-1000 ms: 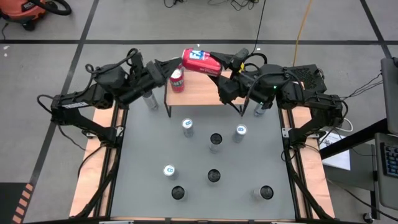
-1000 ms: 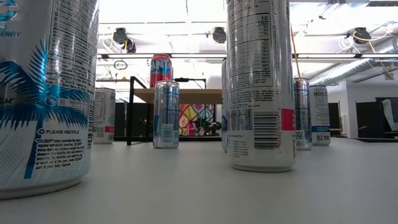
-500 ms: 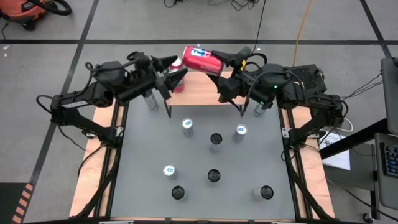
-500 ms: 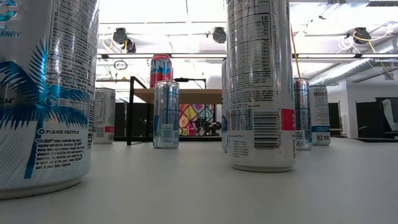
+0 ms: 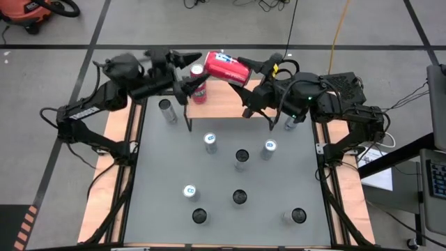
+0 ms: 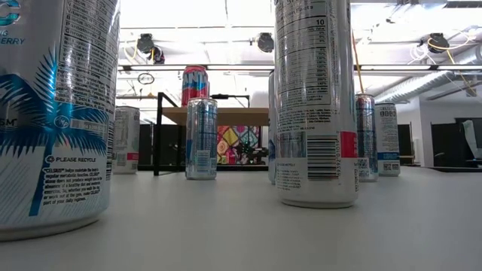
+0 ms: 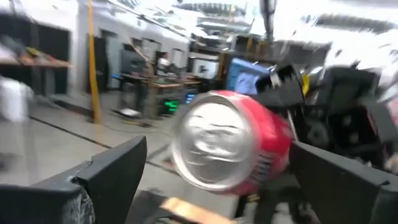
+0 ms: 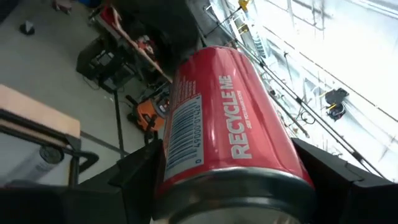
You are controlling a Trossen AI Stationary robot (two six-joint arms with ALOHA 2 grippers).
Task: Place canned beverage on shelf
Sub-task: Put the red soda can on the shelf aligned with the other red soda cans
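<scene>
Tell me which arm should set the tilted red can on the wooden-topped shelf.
Left. The right gripper is clamped on the tilted red can, held above the light-brown wooden-topped shelf. The left gripper is open and empty beside it.

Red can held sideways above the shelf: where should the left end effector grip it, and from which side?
Its free end, from the left arm's side: the red can lies sideways, the right end effector clamps its other end, and the left end effector faces it open.
</scene>
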